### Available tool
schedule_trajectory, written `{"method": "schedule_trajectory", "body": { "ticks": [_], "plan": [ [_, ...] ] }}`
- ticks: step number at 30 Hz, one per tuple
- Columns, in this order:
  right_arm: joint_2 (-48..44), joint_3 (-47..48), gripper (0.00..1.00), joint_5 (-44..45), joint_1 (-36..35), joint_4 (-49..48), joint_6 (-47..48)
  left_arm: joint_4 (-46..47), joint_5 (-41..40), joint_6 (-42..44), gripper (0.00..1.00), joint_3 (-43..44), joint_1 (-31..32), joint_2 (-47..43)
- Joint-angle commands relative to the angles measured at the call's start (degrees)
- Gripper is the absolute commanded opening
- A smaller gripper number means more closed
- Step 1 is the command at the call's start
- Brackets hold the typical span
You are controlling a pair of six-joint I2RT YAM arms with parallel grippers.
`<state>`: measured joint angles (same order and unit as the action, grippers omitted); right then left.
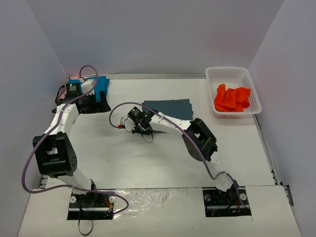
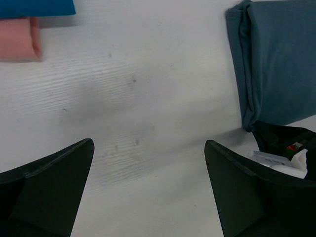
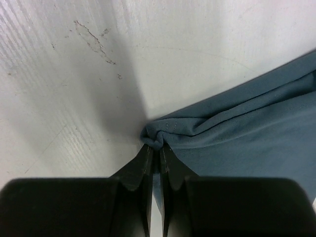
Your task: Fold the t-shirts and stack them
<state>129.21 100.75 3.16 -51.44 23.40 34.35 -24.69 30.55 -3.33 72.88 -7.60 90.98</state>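
Observation:
The dark slate blue-grey t-shirt [image 1: 170, 107] lies folded flat at the table's middle back. My right gripper [image 1: 146, 133] is at its near left corner, shut on a bunched bit of the hem. In the right wrist view the slate cloth [image 3: 237, 123] puckers between my right gripper's [image 3: 155, 147] tips. My left gripper [image 1: 94, 104] hangs open over bare table, beside the teal-blue t-shirt [image 1: 101, 84] that lies on the pale pink t-shirt [image 1: 74, 79]. The left wrist view shows the left gripper [image 2: 148, 143] with nothing in it, teal [image 2: 34, 6] and pink [image 2: 17, 37] cloth at upper left, and the slate shirt [image 2: 281, 59] at right.
A white lattice basket [image 1: 217, 74] stands at the back right with the orange-red t-shirt [image 1: 232, 98] crumpled inside. Grey walls close in the table on three sides. The right arm's wrist [image 2: 286, 148] shows at the lower right of the left wrist view.

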Motion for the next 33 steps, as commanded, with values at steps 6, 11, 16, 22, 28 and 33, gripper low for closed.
{"method": "schedule_trajectory", "body": {
  "ticks": [6,11,16,22,28,33],
  "plan": [
    [-7.1,1.2,0.00,3.5,-0.4,4.1,0.5,3.9,18.9,-15.5,0.94,5.3,-0.2,9.0],
    [-9.5,1.2,0.00,4.5,-0.6,4.4,0.7,10.1,26.5,-26.5,0.94,6.8,0.7,17.5],
    [-9.9,1.6,0.00,5.1,-0.6,4.7,0.9,13.8,29.2,-32.2,0.94,8.1,4.4,23.1],
    [-8.6,3.7,0.00,5.4,-0.9,6.3,1.0,22.2,28.1,-42.2,0.94,8.6,7.9,27.6],
    [-7.6,5.1,0.00,6.1,-1.1,7.4,1.2,35.6,25.4,-55.1,0.94,8.6,12.7,29.8],
    [-7.7,5.2,0.00,6.4,-1.1,7.5,1.2,34.5,23.5,-55.6,0.94,9.4,17.3,31.2]
  ]
}}
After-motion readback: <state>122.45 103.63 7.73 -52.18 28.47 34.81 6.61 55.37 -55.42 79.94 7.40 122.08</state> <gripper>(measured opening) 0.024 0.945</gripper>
